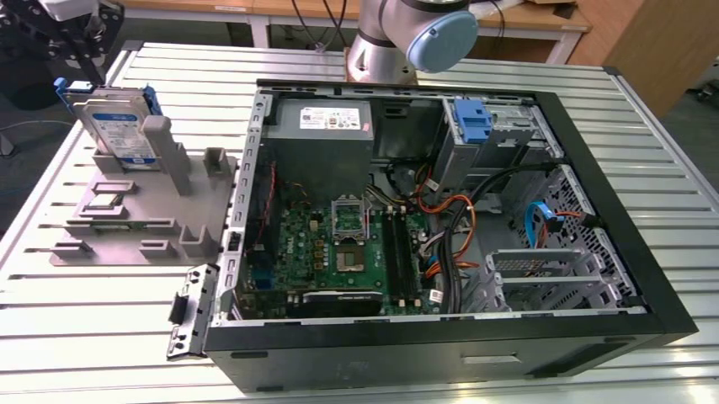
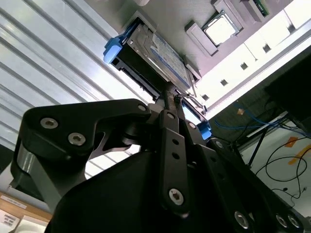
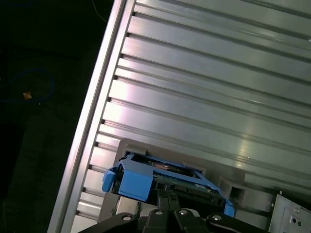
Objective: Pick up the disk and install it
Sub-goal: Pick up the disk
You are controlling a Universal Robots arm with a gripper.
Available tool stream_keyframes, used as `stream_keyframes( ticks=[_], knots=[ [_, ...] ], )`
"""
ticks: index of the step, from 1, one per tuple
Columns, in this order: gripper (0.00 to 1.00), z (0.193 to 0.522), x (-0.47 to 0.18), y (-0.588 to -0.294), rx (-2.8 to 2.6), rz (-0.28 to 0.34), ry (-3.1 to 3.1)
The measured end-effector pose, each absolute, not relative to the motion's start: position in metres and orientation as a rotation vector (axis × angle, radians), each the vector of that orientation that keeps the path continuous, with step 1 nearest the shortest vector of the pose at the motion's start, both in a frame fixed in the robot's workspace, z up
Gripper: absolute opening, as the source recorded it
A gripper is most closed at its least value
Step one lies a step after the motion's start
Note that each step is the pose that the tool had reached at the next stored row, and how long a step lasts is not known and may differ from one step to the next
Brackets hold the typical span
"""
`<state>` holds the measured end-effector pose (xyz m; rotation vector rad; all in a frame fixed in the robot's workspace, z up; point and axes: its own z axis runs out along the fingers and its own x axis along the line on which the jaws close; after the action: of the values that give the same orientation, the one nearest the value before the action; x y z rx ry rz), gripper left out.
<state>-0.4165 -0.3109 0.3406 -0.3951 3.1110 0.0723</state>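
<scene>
The disk (image 1: pixel 113 126) stands on edge in a grey holder block (image 1: pixel 124 223) on the slatted table, at the exterior view's left. It is silver-grey with a white-and-blue label and a bright blue bracket along its edges. My black gripper (image 1: pixel 84 50) hangs right over the disk's upper edge. In the second wrist view the gripper (image 2: pixel 172 94) reaches the edge of the disk (image 2: pixel 155 53), between the blue bracket ends. In the first wrist view the disk (image 3: pixel 165 179) sits just past the gripper (image 3: pixel 167 201).
An open computer case (image 1: pixel 629 252) lies on the table, showing its motherboard (image 1: pixel 337 252), grey power supply (image 1: pixel 323 122), cables and a blue-tabbed drive bay (image 1: pixel 477 122). The arm's base (image 1: pixel 393 42) rises behind the case. The table edge (image 3: pixel 92 121) runs close beside the holder.
</scene>
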Motion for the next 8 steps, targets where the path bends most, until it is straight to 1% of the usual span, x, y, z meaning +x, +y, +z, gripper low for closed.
stream_keyframes(
  ticks=[8],
  knots=[
    [0.10,0.3404,-0.4165,-0.3109,-0.496,0.073,3.098]
  ],
)
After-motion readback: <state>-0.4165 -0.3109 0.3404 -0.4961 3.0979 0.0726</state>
